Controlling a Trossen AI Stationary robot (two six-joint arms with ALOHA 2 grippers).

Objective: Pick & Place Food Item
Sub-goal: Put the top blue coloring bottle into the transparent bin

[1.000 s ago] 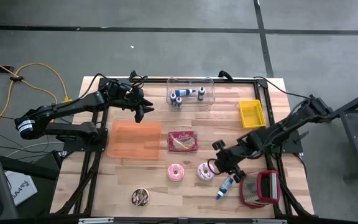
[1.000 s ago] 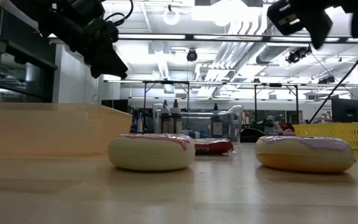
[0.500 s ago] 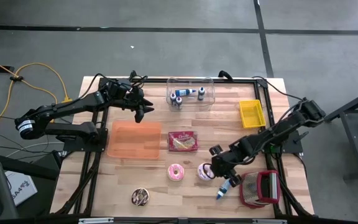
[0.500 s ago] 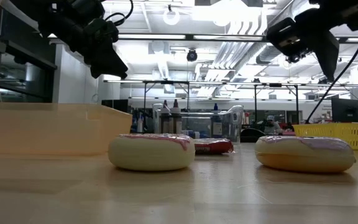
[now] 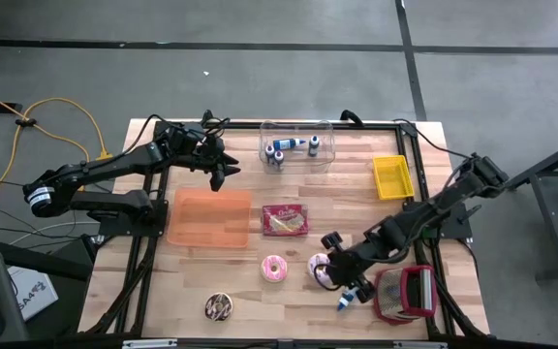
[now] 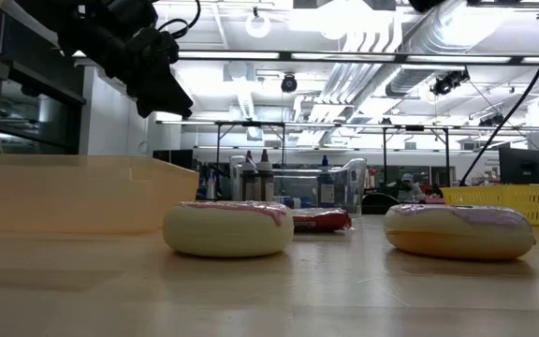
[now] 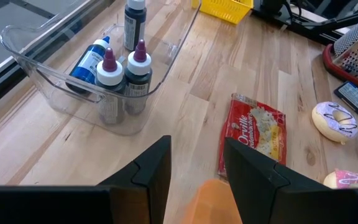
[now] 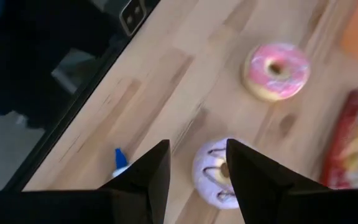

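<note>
1. Movement is confined to the right arm: over the last second the right gripper (image 5: 329, 272) has been moving mainly toward the near edge of the table (image 5: 153, 296), and it is now hanging over the white-iced donut (image 5: 319, 269), with the pink-iced donut (image 5: 274, 269) lying just left of it

2. Fingers of the right gripper are standing partly apart in the right wrist view, framing the white-iced donut and gripping nothing; the arm has also risen out of the low view since a second ago

3. Judgement: the approach is closing on a food item, with the grasp and the placing both still to come; the white-iced donut is looking like the chosen piece

4. Left gripper (image 5: 223, 174) is holding unchanged at the far left, above the far edge of the orange tray (image 5: 209, 219), fingers partly apart and empty in the left wrist view

5. Other goods are sitting undisturbed: the chocolate donut (image 5: 219, 307) at the near left, the blue-capped bottle (image 5: 347, 295) beside the red holder (image 5: 405, 295), the yellow bin (image 5: 392, 176) and the clear tub (image 5: 296, 145) of bottles at the far side

6. Lettering: the red snack packet (image 7: 253, 135) is carrying white script that seems to begin "Orville"; the remainder is proving illegible, and no other writing is readable
</note>
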